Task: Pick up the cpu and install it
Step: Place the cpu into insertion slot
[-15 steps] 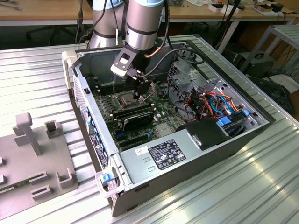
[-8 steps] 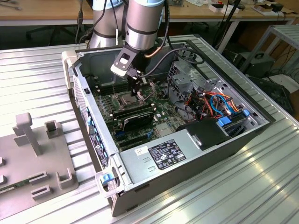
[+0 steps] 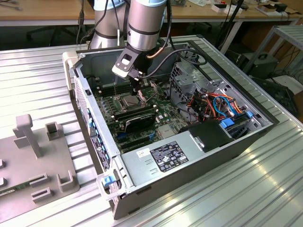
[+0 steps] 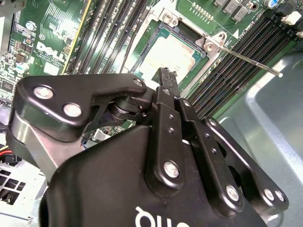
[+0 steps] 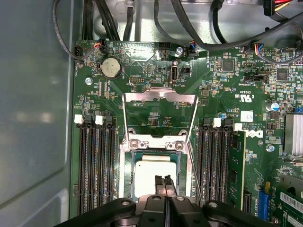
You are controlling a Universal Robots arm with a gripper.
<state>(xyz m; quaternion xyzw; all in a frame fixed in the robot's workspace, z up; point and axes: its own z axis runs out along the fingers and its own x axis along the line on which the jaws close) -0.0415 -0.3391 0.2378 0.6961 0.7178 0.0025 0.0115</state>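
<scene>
Your claw hung clenched, fingertips together, just over the cpu. The cpu lay seated in the socket, whose hinged frame was raised. Memory slots flanked it, and the lever rod stuck out alongside.

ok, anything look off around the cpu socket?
Nothing stands out. The cpu looks flat and square in the socket, the hinged frame is swung open, and the tool hangs over the cpu.

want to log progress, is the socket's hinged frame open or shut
Open: in the first wrist view the hinged frame lies flipped back over the board, leaving the cpu uncovered.
</scene>
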